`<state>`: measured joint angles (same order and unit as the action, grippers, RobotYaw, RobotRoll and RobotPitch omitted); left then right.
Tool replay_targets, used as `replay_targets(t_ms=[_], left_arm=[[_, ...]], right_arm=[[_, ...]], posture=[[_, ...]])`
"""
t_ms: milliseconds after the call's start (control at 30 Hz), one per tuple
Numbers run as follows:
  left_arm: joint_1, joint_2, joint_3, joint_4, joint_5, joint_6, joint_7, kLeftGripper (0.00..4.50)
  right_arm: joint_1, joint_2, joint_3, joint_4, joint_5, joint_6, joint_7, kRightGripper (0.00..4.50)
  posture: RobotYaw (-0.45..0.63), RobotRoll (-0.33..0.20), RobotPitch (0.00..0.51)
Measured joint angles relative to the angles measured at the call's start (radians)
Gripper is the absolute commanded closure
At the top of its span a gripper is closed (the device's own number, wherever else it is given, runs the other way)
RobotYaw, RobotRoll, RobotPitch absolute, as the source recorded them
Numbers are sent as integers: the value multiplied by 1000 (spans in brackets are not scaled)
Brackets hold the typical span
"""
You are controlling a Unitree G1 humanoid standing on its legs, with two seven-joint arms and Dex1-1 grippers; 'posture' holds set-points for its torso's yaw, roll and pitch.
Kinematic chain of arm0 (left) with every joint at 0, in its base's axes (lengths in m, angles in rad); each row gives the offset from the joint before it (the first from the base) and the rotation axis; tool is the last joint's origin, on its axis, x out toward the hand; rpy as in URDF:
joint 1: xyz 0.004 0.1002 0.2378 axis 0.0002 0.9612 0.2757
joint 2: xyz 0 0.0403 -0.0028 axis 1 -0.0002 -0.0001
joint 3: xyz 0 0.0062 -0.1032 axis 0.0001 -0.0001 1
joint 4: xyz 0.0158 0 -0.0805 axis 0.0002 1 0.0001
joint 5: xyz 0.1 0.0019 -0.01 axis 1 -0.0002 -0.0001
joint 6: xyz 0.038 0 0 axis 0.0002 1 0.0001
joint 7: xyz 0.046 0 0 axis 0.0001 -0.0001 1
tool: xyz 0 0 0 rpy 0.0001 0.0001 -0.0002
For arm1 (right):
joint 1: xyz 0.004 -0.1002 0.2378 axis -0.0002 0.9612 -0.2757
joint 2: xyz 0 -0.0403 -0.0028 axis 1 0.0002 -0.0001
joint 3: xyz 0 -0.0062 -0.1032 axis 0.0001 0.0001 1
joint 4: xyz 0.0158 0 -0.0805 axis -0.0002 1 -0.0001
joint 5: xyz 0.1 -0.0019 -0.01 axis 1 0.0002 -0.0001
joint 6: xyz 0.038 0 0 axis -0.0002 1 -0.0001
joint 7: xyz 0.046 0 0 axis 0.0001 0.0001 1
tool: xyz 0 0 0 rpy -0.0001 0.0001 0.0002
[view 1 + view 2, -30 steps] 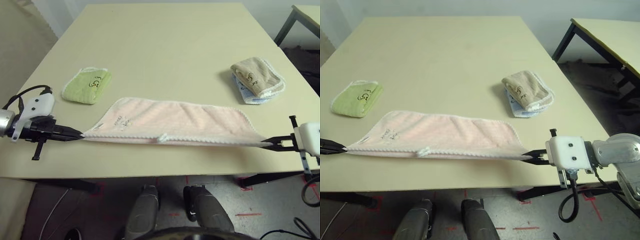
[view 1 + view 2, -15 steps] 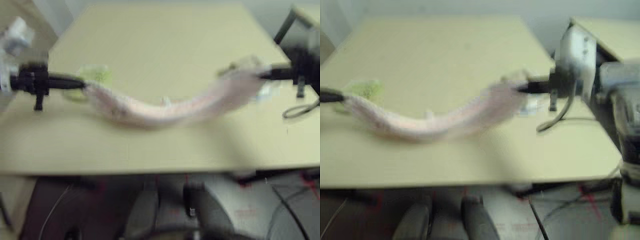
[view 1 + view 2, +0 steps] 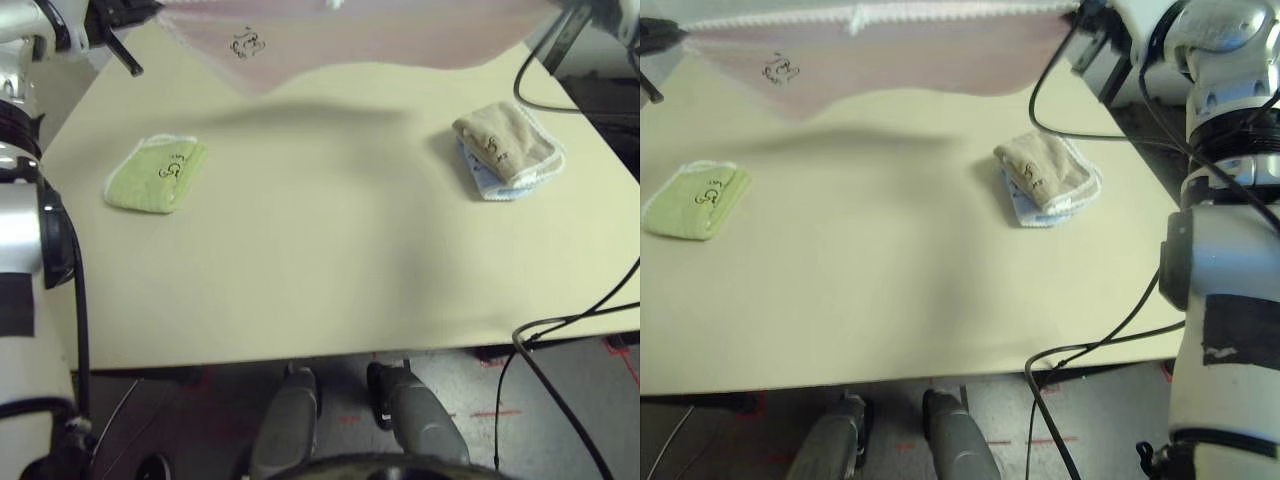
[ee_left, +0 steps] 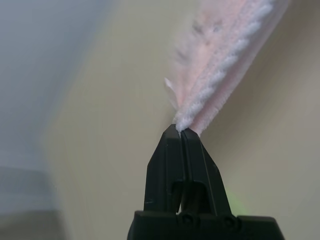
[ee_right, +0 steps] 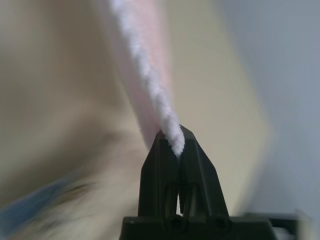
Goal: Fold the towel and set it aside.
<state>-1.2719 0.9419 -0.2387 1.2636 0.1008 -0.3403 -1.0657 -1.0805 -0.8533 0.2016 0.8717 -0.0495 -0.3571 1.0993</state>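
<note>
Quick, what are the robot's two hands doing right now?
Left gripper: jaws closed, pinching one corner of the pink towel.
Right gripper: jaws closed, pinching the towel's other corner.

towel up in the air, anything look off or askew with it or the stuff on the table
Nothing stands out. The pink towel hangs spread and roughly level above the table, its top edge pinched at one end by the left gripper and at the other by the right gripper. The green towel and the beige towel lie neatly folded.
</note>
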Motion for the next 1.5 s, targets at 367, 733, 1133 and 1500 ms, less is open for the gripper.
replay_targets(t_ms=[367,733,1133,1500], left_arm=[[552,72,151,-358,-197,27,-462,4461],[993,279,232,-861,-484,267,-543,4461],[702,324,76,-750,-496,306,-545,4461],[377,224,-196,-441,-454,215,-545,4461]], right_arm=[[757,-202,-115,-832,180,196,131,4500],[1007,-294,-229,-1030,285,252,209,4500],[774,-329,-222,-1010,519,770,335,4500],[495,-289,-35,-850,527,1176,458,4500]], posture=[[23,0,171],[23,0,167],[1,0,162],[9,0,165]])
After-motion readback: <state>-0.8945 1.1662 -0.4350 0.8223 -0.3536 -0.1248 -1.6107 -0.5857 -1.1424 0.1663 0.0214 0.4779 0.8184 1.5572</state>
